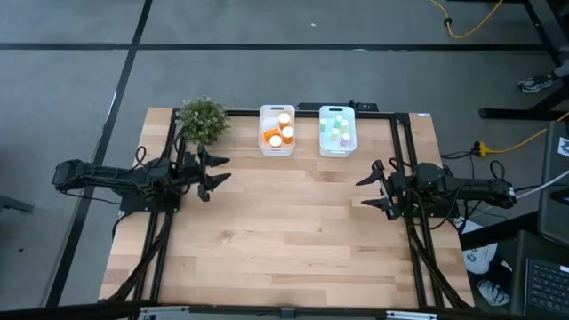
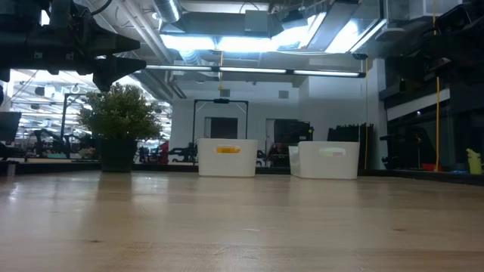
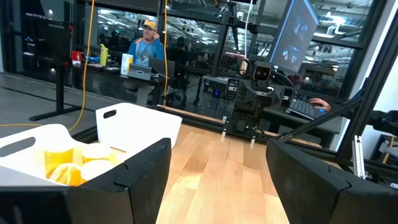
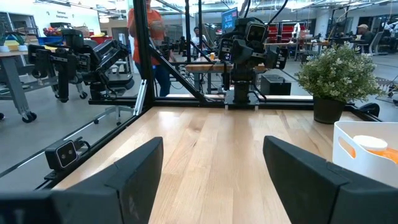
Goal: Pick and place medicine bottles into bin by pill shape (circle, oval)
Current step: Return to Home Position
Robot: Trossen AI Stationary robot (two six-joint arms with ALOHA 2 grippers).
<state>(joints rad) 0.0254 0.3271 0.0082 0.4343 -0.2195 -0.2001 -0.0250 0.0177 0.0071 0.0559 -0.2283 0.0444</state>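
Orange bottles with white caps (image 1: 279,133) lie in the left white bin (image 1: 276,110) at the table's far edge; they also show in the left wrist view (image 3: 68,165). Small pale bottles with green, pink and white caps (image 1: 337,130) sit in the right white bin (image 1: 338,151). My left gripper (image 1: 216,172) is open and empty above the table's left side, pointing right. My right gripper (image 1: 366,191) is open and empty above the table's right side, pointing left.
A potted green plant (image 1: 203,120) stands at the far left beside the left bin. Black frame rails (image 1: 411,231) run along the table's left and right sides. The wooden table top (image 1: 284,231) between the arms is bare. People show in the room beyond the table.
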